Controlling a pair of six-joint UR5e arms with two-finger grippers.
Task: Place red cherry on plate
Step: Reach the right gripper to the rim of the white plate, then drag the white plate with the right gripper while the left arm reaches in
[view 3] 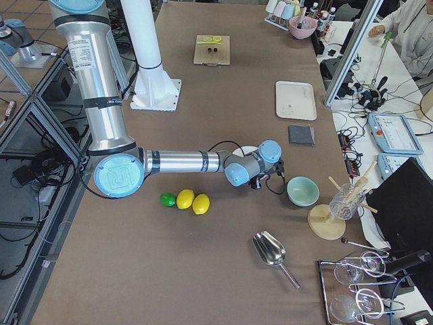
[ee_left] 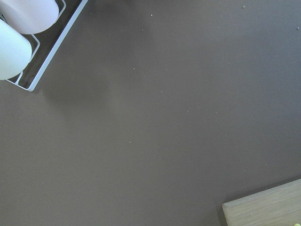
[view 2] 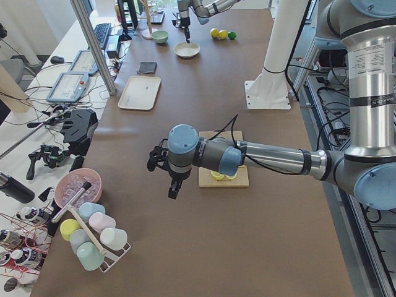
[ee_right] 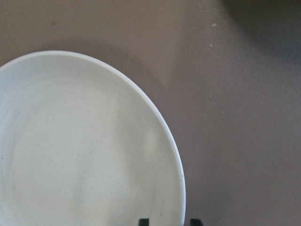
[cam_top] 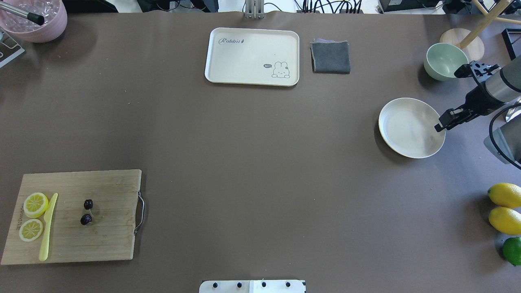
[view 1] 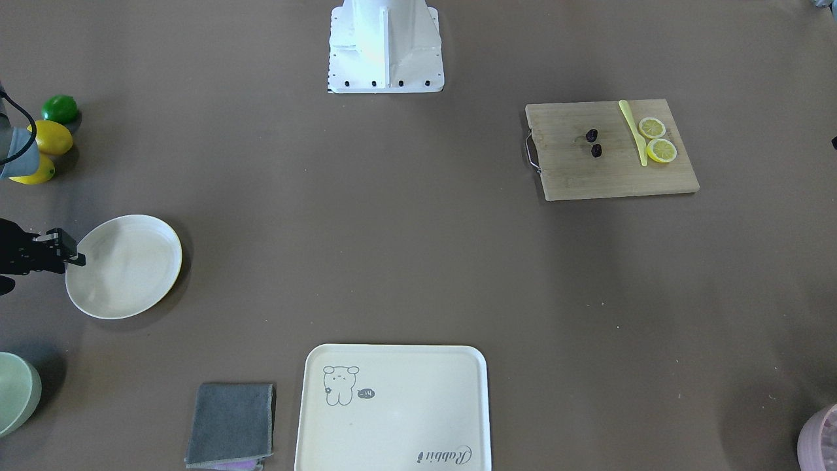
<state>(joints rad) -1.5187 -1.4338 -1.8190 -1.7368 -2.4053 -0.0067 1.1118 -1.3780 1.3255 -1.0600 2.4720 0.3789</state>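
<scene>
The red cherry [cam_top: 86, 211] — two tiny, glossy, near-black purple balls joined by thin greenish stems — lies on the wooden cutting board [cam_top: 110, 244] at the robot's left end of the tabletop [cam_top: 244, 162], with nothing touching it. The task looks barely begun: the fruit is not yet picked up, and the plate [cam_top: 407, 110] stands bare, well apart at the right end. That plate is round, shallow and matt cream-white, with a faintly ringed rim. The right gripper [cam_top: 441, 123] hangs at the rim; its fingers [ee_right: 143, 221] are apart, the rim's edge between them, clamped on nothing. The left gripper [view 2: 174, 189] hovers over the tabletop near the board; I cannot tell whether its fingers are apart or together. Beside the cherry lie a pale yellow plastic knife [cam_top: 47, 232] and two lemon slices [cam_top: 35, 204]. The board shows a streaked grain and carries a thin metal handle.
</scene>
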